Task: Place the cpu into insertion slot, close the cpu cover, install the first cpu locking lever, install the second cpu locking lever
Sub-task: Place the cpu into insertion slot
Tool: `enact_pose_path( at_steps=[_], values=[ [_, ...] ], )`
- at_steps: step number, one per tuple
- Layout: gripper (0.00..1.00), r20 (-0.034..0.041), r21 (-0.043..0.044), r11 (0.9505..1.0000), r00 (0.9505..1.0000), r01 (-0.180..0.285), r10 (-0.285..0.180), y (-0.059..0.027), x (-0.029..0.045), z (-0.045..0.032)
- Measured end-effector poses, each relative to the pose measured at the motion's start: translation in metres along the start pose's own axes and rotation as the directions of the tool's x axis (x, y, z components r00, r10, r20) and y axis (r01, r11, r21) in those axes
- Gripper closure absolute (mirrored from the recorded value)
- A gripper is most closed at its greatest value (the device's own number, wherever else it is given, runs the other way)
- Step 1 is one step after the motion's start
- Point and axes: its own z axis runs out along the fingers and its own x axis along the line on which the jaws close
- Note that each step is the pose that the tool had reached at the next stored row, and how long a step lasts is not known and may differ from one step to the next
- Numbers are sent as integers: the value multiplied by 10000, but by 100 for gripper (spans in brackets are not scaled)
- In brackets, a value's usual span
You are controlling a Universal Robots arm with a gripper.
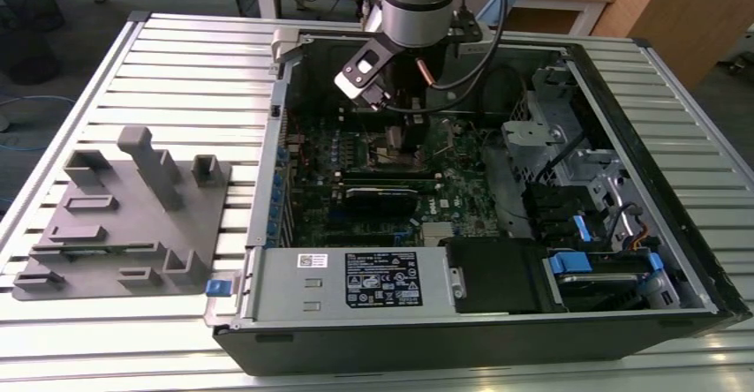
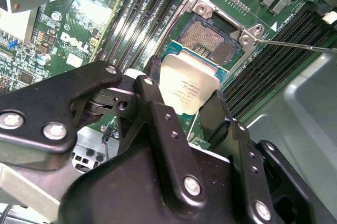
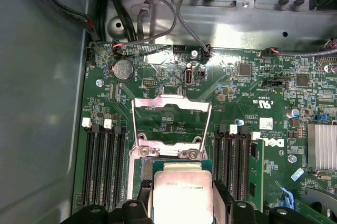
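light: bright, from overhead | glare: cpu top washed white (first wrist view) | shadows: dim inside case

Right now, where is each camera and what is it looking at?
Exterior view: off the arm, looking down into the open case; the arm shows.
Second wrist view: on the arm, looking past the tool at the slot.
First wrist view: on the arm, looking over the board; the tool shows.
Both wrist views share the cpu, gripped by the tool.

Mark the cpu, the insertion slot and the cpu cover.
cpu (image 2: 188, 90), second wrist view, centre of metal top.
insertion slot (image 2: 206, 36), second wrist view, pin field.
cpu cover (image 3: 171, 100), first wrist view, open frame's end bar.
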Motion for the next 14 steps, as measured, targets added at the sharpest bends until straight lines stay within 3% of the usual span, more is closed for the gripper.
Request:
enact_pose_path(
  at_steps=[14],
  values=[
    [46, 4, -3, 10000, 10000, 0, 0, -3, 37, 51]
  ],
)
